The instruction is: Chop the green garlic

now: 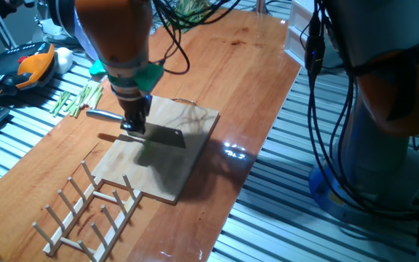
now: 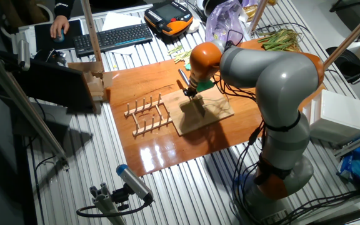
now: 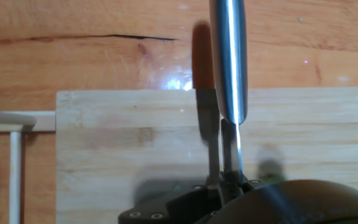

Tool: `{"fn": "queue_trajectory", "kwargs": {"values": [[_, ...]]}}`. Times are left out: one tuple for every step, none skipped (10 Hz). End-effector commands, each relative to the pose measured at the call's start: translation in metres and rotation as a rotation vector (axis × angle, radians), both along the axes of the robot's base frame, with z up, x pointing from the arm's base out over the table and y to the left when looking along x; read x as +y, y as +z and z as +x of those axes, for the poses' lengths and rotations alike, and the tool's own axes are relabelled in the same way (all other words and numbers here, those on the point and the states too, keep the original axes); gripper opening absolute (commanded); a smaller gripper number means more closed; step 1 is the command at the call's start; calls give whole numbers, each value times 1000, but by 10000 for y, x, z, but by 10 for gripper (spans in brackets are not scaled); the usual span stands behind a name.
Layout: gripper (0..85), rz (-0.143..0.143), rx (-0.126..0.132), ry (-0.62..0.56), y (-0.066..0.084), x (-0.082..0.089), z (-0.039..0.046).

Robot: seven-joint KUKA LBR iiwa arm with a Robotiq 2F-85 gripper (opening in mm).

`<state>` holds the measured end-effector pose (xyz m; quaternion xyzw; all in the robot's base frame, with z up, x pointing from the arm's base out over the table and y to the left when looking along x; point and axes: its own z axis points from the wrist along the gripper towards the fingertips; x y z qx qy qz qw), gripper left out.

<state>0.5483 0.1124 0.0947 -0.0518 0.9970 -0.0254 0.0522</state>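
Plainly, the gripper (image 1: 134, 125) is closed tight on a knife (image 1: 158, 136), its fingers clamped where the silver handle meets the dark blade. The blade sits low over a pale wooden cutting board (image 1: 182, 164) on the reddish table (image 1: 246, 65).

Only the hand view shows any green garlic (image 3: 270, 168) on the board: a small, blurred, bright green spot, just to the right of the blade's thin edge and near the gripper body. It is too smeared to tell which way it points or where its long axis runs. In both fixed views the arm and blade cover that part of the board, so no garlic shows there.

From the hand view the knife runs straight up the picture, handle nearest the camera and reaching past the board's far edge.

One fixed view shows the knife lying across the board, handle toward a bunch of pale green stalks (image 1: 77, 100) on the table beyond. A wooden peg rack (image 1: 86, 211) lies at the board's near end.

The other fixed view adds a heap of leafy stalks (image 2: 280, 39) at the table's far corner.
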Motion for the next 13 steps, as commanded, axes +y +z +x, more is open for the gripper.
{"fn": "queue_trajectory", "kwargs": {"values": [[0, -3, 2, 0, 34, -8, -23], [0, -3, -6, 1, 25, -44, -77], [0, 3, -13, 2, -20, -60, -107], [0, 6, -21, 4, -78, -65, -119], [0, 13, -25, 4, -134, -66, -115], [0, 15, -30, 5, -183, -59, -102], [0, 19, -31, 5, -218, -57, -92], [0, 23, -33, 3, -237, -37, -65], [0, 15, -33, 0, -216, -1, -7], [0, 6, -27, -3, -166, 22, 55], [0, 3, -22, 0, -126, 13, 83], [0, 2, -16, 4, -82, -4, 84], [0, 0, -13, 9, -40, -21, 72]]}}
